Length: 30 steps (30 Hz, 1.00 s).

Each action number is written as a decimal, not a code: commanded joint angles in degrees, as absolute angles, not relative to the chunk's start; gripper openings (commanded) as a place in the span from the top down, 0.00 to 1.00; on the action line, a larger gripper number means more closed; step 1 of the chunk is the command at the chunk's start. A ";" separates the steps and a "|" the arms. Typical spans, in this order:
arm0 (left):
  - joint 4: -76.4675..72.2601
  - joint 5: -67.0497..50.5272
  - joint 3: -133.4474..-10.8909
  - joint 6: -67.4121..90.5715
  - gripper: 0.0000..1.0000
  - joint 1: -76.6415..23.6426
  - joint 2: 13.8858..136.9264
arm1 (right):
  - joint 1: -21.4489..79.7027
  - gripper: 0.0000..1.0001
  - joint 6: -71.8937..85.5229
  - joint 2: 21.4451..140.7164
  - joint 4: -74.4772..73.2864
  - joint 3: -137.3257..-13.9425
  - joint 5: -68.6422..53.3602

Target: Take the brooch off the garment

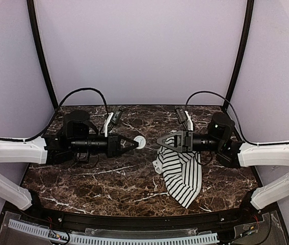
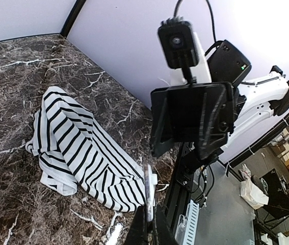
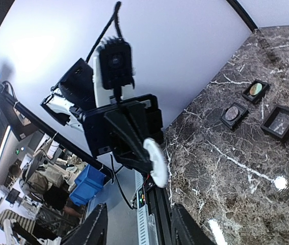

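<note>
From my station I see the left claw (image 1: 135,143) pressed together on the brooch (image 1: 140,142), a small round white disc. It pinches the disc by its rim, which shows best in the left wrist view, where the disc stands edge-on between the fingers. The brooch is held over the middle of the desk (image 1: 83,178), apart from the fabric.

The right claw (image 1: 159,139) points straight at the left one, tip to tip, with a small gap between it and the brooch. In its own wrist view its fingers (image 3: 97,227) are spread and I see nothing between them. From above, it hangs over the far end of the garment (image 1: 181,173). The left wrist view shows it raised off the marble and not holding the cloth.

The garment, white with thin black stripes and a plain white border, lies crumpled on the right half of the desk. It runs from about the middle down toward the near right corner, and its pointed end is closest to the near edge.

Three small black boxes (image 3: 256,90) show up only in the right wrist view. They sit in a loose cluster on the marble beyond the left claw, near an edge where the desk meets the wall. I cannot tell which edge that is. Two of them hold something round, and what the third holds I cannot make out.
</note>
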State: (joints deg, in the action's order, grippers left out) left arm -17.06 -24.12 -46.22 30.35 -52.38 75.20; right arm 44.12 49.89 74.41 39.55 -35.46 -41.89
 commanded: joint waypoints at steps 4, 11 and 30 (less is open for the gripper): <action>-7.94 -18.91 -49.41 26.95 0.99 -52.54 75.10 | 44.25 0.50 42.90 68.15 30.64 -36.52 -39.16; 15.74 -7.87 -56.38 17.64 0.99 -47.49 77.37 | 44.29 0.49 35.14 64.25 10.42 -41.12 -20.84; 35.14 16.68 -76.87 6.34 0.99 -39.73 105.24 | 39.85 0.28 36.21 64.24 -7.87 -44.28 -4.66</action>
